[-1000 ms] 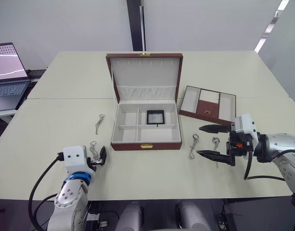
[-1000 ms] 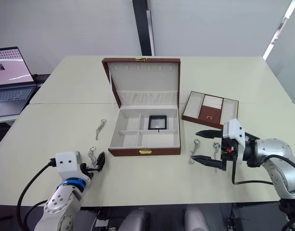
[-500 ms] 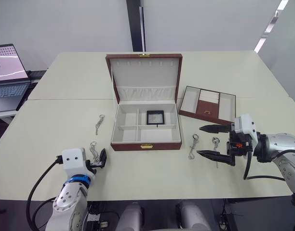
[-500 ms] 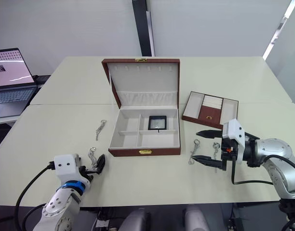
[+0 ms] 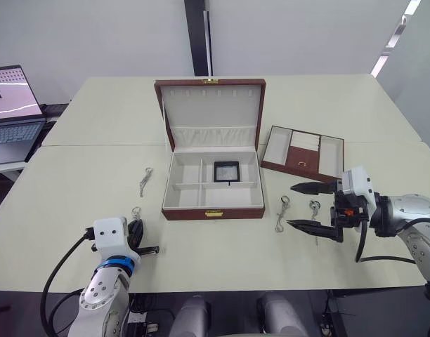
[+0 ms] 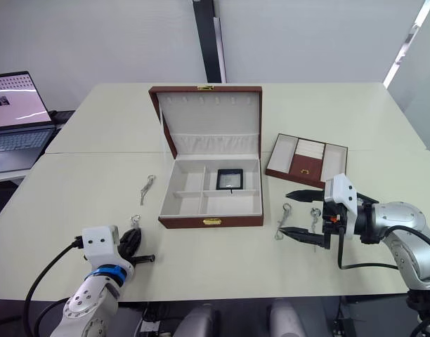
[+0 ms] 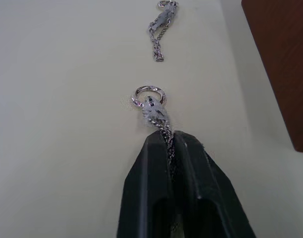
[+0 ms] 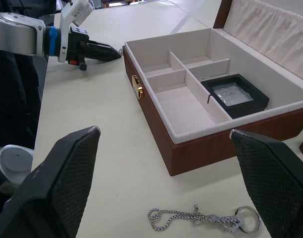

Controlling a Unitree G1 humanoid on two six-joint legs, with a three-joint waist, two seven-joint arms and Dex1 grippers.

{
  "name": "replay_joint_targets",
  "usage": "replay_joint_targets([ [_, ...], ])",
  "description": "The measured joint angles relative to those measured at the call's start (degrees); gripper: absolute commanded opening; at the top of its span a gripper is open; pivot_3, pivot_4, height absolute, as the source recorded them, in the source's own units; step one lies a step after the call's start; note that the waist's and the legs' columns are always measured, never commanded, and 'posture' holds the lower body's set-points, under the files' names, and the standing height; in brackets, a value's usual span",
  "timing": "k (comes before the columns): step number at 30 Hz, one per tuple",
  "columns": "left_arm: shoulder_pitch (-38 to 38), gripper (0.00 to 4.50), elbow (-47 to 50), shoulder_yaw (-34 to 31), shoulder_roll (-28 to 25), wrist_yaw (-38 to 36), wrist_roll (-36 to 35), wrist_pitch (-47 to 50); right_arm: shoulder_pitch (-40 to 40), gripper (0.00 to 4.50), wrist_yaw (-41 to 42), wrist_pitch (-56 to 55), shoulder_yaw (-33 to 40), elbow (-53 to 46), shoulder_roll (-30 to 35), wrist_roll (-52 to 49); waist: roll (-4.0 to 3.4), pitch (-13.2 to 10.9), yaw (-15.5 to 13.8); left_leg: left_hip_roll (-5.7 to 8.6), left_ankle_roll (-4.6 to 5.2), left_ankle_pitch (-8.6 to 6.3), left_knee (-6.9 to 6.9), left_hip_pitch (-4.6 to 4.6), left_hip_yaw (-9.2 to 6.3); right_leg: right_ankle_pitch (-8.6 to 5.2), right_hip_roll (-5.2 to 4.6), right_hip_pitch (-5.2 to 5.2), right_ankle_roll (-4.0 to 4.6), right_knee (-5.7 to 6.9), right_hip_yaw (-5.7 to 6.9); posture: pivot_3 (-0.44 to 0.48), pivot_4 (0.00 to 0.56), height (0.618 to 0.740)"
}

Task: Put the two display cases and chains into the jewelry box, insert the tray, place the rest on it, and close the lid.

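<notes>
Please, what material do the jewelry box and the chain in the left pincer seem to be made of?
The jewelry box looks like wood or wood-look veneer: reddish-brown, faintly grained, slightly glossy. Its lining appears to be cream fabric, matte, gathered in the lid pocket. The clasp looks like brass-toned metal. The chain, pinched in the left pincer, seems polished silvery metal: its links glint.

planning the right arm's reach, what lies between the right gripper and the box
A chain lies on the table between the open right gripper and the box, seen in the left eye view.

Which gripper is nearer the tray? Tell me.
Right. The right gripper hovers just in front of the tray, on the same side of the jewelry box; the left gripper is across the table, to the left of the box.
</notes>
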State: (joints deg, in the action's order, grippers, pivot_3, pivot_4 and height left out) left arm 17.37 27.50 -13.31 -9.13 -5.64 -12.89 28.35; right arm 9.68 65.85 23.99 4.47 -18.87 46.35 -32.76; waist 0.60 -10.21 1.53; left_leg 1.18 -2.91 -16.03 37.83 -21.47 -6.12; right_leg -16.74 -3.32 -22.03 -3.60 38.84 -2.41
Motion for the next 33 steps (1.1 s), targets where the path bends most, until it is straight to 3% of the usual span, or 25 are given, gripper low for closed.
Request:
replay_joint_targets([
  [19,0.0,0.02,-1.7,-2.9,4.0,0.9,-2.0,-5.8,2.0,4.50,-0.2,0.0,0.0,1.3,0.0,0.1,0.22,-0.1,0.0,-0.01,0.00,0.00,0.00,-0.05,-0.05,0.00,0.01,-0.01,0.00,-0.05,0.05,0.000,0.150,0.740],
  [33,-2.0,0.02,5.0,-4.3,5.1,1.2,-9.6,-8.6,3.8,4.50,-1.1,0.0,0.0,1.4,-0.3,0.0,0.49,-0.3,-0.2,-0.02,-0.01,0.00,0.01,-0.14,-0.11,0.00,0.01,-0.04,0.00,-0.10,0.11,0.000,0.150,0.740],
])
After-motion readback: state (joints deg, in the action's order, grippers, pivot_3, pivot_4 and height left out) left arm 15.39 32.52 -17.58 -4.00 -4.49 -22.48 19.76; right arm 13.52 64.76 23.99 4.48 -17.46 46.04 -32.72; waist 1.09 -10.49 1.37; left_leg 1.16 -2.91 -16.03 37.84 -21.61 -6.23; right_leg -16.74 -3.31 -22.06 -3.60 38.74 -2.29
